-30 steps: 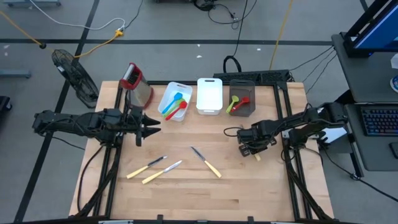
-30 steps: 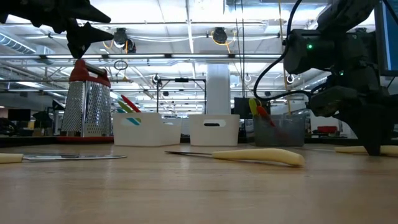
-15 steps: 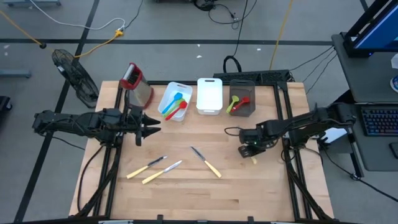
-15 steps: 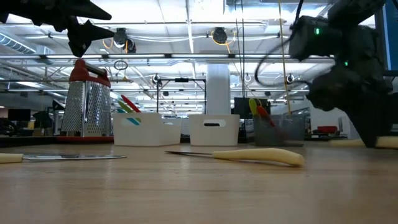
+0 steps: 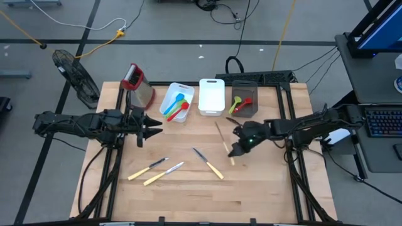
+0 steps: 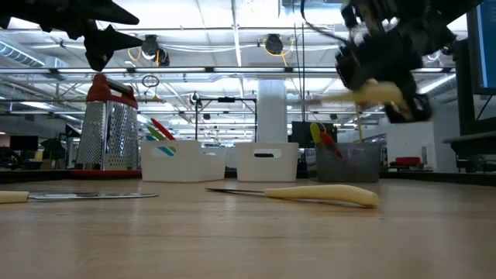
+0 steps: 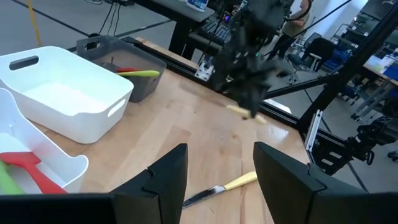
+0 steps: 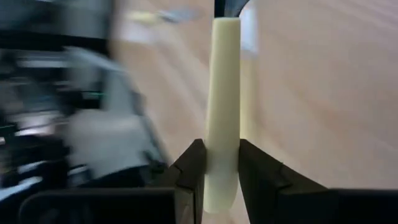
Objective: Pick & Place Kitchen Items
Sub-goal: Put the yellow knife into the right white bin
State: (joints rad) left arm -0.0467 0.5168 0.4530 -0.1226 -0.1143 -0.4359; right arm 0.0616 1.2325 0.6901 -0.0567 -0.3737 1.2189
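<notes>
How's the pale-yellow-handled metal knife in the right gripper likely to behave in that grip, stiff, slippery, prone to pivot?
Probably stiff: the pale-yellow-handled metal knife juts straight from the right gripper with no visible sag. It may pivot, since the fingers pinch only the handle's end, leaving most of its length unsupported. The smooth rounded handle looks somewhat slippery. Likely light, being slim.

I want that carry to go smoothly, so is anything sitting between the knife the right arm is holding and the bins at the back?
Nothing visible. The right end effector holds the knife above bare wood, short of the dark grey bin.
</notes>
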